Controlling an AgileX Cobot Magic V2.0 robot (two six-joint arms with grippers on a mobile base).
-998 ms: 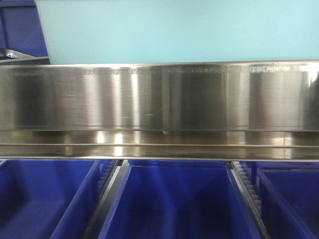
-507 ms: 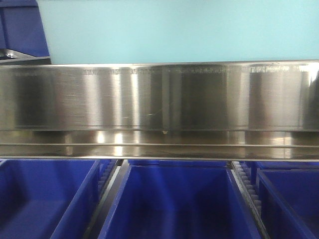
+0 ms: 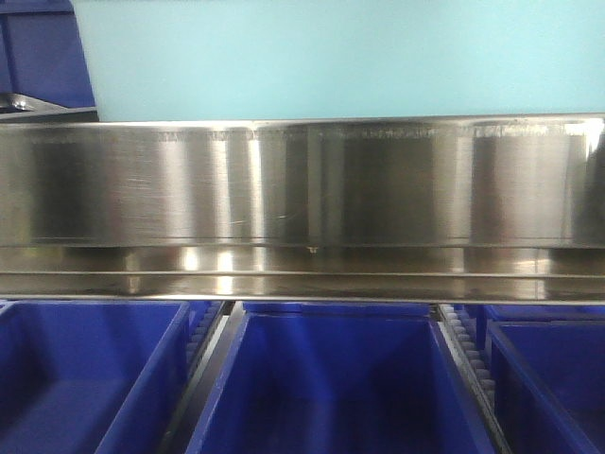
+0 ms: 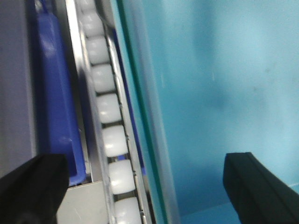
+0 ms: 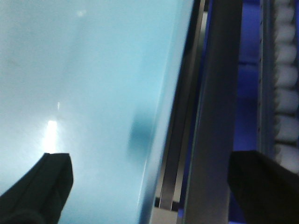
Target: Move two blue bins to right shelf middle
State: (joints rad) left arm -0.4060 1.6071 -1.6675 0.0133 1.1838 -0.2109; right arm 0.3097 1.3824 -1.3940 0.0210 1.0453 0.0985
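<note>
A pale turquoise blue bin [image 3: 331, 57] fills the top of the front view, sitting just behind the right shelf's shiny steel front rail [image 3: 302, 184]. In the left wrist view my left gripper [image 4: 145, 189] is open, its black fingers [image 4: 30, 186] wide apart on either side of the bin's left wall [image 4: 154, 140], one outside and one inside the bin [image 4: 224, 93]. My right gripper [image 5: 152, 186] is open too and straddles the bin's right wall [image 5: 156, 154] in the same way, with the bin's inside [image 5: 84, 70] to its left. Neither pair of fingers touches the wall.
Dark royal-blue crates [image 3: 331, 378] [image 3: 85, 369] sit side by side on the tier below the rail. A track of white rollers [image 4: 110, 109] runs along the bin's left side, next to another dark crate [image 4: 53, 93]. A steel bar [image 5: 217, 116] and rollers [image 5: 285, 93] flank its right side.
The bin's left edge has crept very slightly to the right in the front view. Nothing else differs.
</note>
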